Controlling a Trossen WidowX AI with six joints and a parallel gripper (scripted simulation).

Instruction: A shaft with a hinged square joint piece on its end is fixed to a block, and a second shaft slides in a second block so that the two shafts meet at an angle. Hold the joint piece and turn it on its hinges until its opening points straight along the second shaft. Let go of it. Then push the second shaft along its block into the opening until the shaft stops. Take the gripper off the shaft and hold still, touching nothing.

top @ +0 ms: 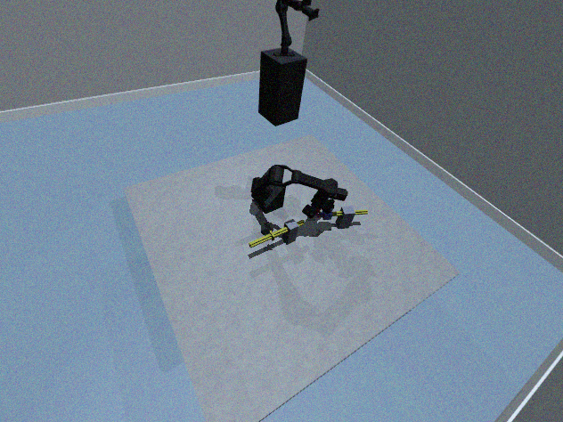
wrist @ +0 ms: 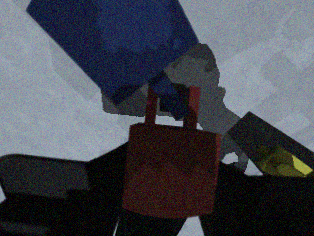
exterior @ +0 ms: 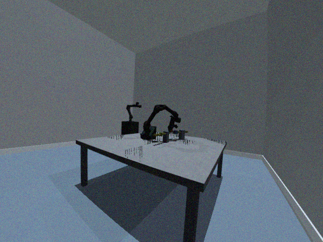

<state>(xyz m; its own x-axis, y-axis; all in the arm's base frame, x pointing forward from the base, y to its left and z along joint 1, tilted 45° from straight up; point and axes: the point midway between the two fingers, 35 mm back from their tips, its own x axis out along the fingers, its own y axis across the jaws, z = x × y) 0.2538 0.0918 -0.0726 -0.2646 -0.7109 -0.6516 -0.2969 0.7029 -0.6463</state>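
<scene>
In the wrist view a dark red square joint piece [wrist: 170, 167] with two thin prongs fills the middle. A blue hinge part [wrist: 117, 42] sits just beyond the prongs. My gripper [wrist: 161, 143] is shut on the red joint piece, with a dark finger on either side of it. A yellow shaft end [wrist: 285, 162] shows at the right in a dark sleeve. In the top view my gripper [top: 318, 211] hangs between two grey blocks. The right block [top: 346, 216] holds a short yellow shaft [top: 359, 211]. The left block [top: 290, 229] holds a longer yellow shaft [top: 268, 236].
The arm's base [top: 268, 190] stands just behind the blocks on the grey table [exterior: 156, 153]. A black pedestal [top: 281, 85] with a second small arm stands off the table at the back. The table's edges are far from the blocks.
</scene>
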